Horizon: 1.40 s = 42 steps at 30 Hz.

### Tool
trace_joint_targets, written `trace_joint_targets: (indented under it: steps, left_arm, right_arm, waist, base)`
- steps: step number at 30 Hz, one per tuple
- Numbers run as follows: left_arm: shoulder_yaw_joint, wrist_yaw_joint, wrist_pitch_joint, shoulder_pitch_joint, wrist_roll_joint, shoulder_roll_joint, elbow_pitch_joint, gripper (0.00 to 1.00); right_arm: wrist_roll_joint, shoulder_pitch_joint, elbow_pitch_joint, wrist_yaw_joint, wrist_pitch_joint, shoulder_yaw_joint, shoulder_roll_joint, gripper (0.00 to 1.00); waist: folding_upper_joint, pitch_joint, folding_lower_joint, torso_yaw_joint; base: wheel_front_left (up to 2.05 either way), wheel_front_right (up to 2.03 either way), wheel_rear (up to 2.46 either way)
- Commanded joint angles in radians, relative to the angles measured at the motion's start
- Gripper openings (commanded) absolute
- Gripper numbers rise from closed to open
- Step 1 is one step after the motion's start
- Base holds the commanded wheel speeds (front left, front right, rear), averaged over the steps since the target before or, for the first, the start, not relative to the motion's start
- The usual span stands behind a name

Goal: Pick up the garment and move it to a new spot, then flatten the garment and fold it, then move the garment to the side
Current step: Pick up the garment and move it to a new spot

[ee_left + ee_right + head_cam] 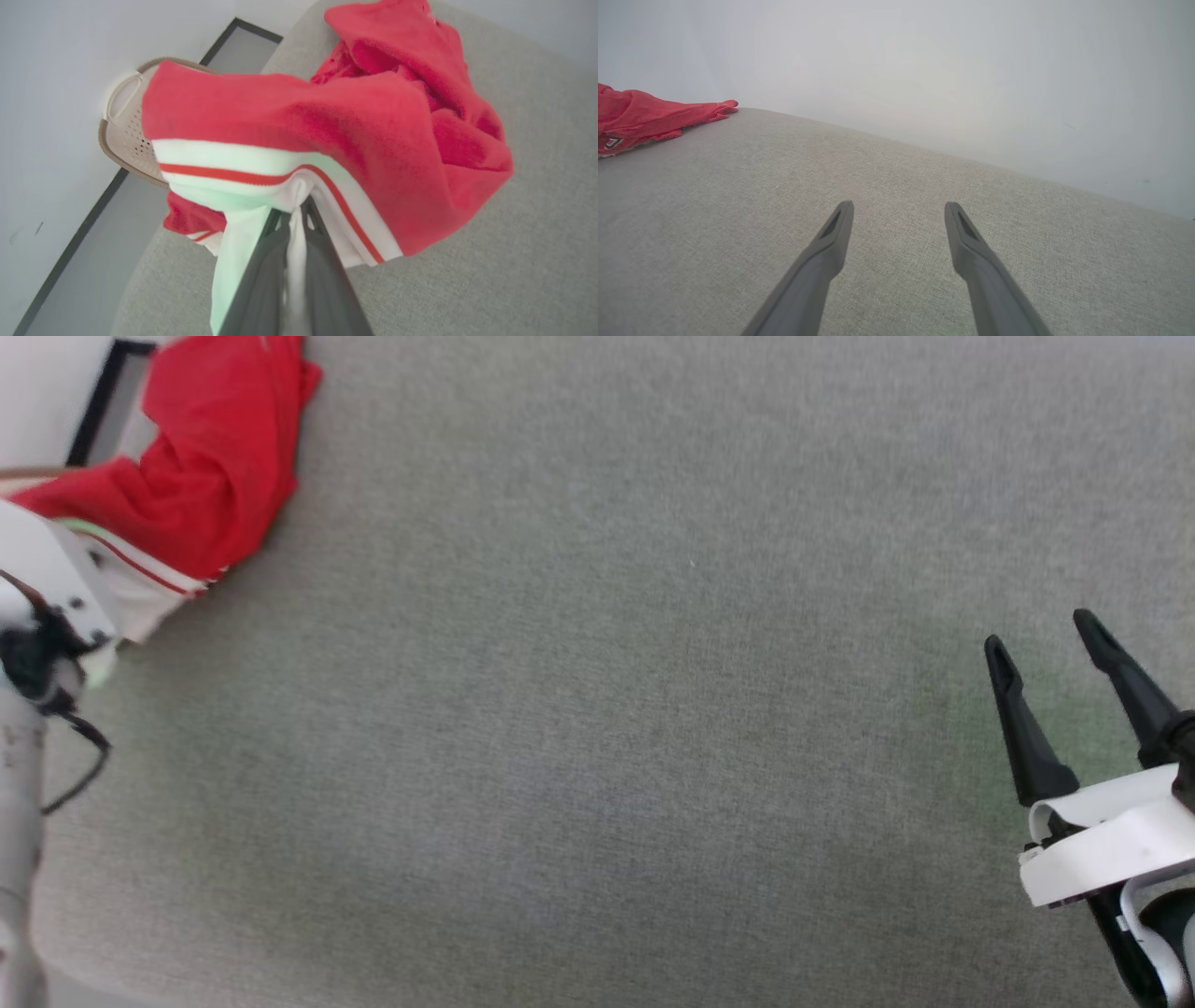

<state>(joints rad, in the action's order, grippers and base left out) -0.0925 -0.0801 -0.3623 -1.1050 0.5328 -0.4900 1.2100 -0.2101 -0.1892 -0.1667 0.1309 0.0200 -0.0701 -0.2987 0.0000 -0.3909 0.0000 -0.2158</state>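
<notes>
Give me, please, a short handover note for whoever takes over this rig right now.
Left gripper: shut on the garment's white, red-striped trim.
Right gripper: open, holding nothing, over the bare grey surface on the right.
Garment: bunched at the surface's far left corner; a beige perforated basket shows behind it.
Done: grip taken.
Left: carry it to a new spot, flatten, fold, move aside.
</notes>
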Motion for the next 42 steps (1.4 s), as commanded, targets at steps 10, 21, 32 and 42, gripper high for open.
trace_joint_targets:
  steps: [10,21,32,42]
  left_arm:
    - [-0.069,-0.029,0.103,-0.108,-0.070,-0.084,-0.088,0.00]
    - [-0.149,-0.043,0.100,-0.200,-0.115,-0.092,-0.262,0.00]
    - [-0.210,-0.043,-0.092,-0.132,-0.086,-0.095,-0.538,0.00]
    - [-0.244,0.048,-0.308,0.033,-0.046,-0.075,-0.971,0.00]
  right_arm:
    - [-0.014,0.064,0.078,0.000,-0.063,-0.009,0.055,1.00]
    - [-0.016,0.102,0.134,0.000,-0.115,-0.007,0.106,1.00]
    - [0.004,0.111,0.160,0.000,-0.150,0.070,0.111,1.00]
    - [0.025,0.096,0.176,0.000,-0.177,0.172,0.123,1.00]
  waist:
    - [0.0000,0.193,0.0000,-0.018]
    - [0.0000,0.318,0.0000,0.022]
    - [0.0000,0.344,0.0000,0.133]
    - [0.0000,0.303,0.0000,0.266]
  base:
    - [0.00,0.00,0.00]
    - [0.00,0.00,0.00]
    - [0.00,0.00,0.00]
    - [0.00,0.00,0.00]
